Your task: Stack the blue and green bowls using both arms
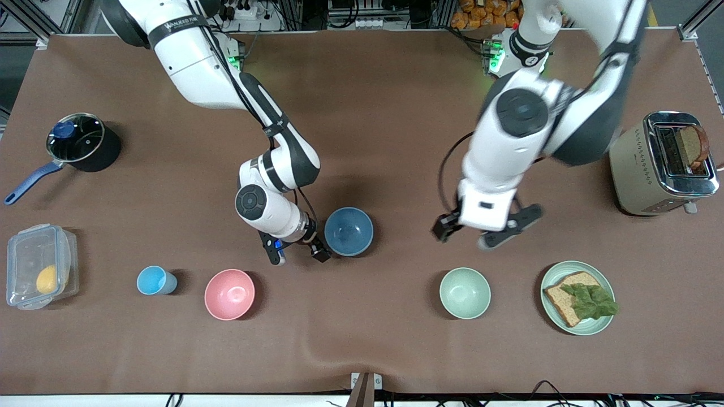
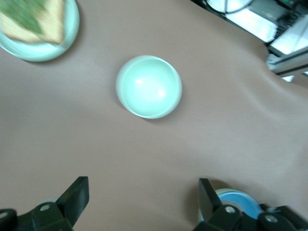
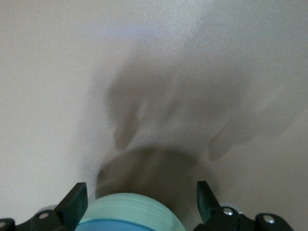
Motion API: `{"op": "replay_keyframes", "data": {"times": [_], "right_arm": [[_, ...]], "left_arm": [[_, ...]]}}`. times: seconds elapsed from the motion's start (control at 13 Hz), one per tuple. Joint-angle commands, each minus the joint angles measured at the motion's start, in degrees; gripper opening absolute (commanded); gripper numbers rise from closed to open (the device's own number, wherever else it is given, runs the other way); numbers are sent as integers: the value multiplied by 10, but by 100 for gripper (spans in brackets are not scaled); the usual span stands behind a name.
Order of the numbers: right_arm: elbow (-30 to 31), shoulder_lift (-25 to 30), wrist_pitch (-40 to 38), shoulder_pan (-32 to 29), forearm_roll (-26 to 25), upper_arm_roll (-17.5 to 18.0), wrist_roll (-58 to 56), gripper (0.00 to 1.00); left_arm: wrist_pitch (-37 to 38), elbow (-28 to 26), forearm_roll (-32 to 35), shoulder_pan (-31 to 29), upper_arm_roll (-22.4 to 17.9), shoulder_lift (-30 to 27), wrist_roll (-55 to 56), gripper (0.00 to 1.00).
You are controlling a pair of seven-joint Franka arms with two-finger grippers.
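Blue bowl (image 1: 348, 231) sits upright near the middle of the brown table (image 1: 384, 113); in the right wrist view it appears to rest inside a pale green bowl (image 3: 126, 208), so the stack looks done. Another green bowl (image 1: 465, 293) stands alone, nearer the front camera, beside a plate (image 1: 577, 298) carrying bread. Both bowls look rigid, smooth and light, likely slippery; the rim is the sensible place to pinch. Right claw (image 1: 298, 252) hangs just beside the blue bowl, fingers spread, holding nothing. Left claw (image 1: 485, 232) hovers over bare table near the lone green bowl, also spread wide and empty.
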State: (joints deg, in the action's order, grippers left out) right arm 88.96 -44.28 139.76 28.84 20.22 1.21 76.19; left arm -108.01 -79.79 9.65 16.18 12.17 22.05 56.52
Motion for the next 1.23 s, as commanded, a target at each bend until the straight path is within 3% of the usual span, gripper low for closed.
{"op": "replay_keyframes", "data": {"times": [0.0,0.46,0.69,0.92,1.15], "right_arm": [[-11,-8,2,2,-9,-1,-2,100],[-11,-7,2,3,-15,-1,-7,100],[-18,5,-22,-13,-23,-1,-59,100],[-23,62,-152,-56,-26,-2,-157,100],[-19,138,-280,-126,-40,-6,-364,100]], "left_arm": [[69,-29,2,-67,9,-67,-160,100],[161,-24,-7,-134,4,-133,-333,100],[182,-28,-48,-185,2,-162,-426,100],[220,-47,-54,-200,-7,-195,-458,100],[222,-77,-94,-197,-51,-222,-505,100]]}}
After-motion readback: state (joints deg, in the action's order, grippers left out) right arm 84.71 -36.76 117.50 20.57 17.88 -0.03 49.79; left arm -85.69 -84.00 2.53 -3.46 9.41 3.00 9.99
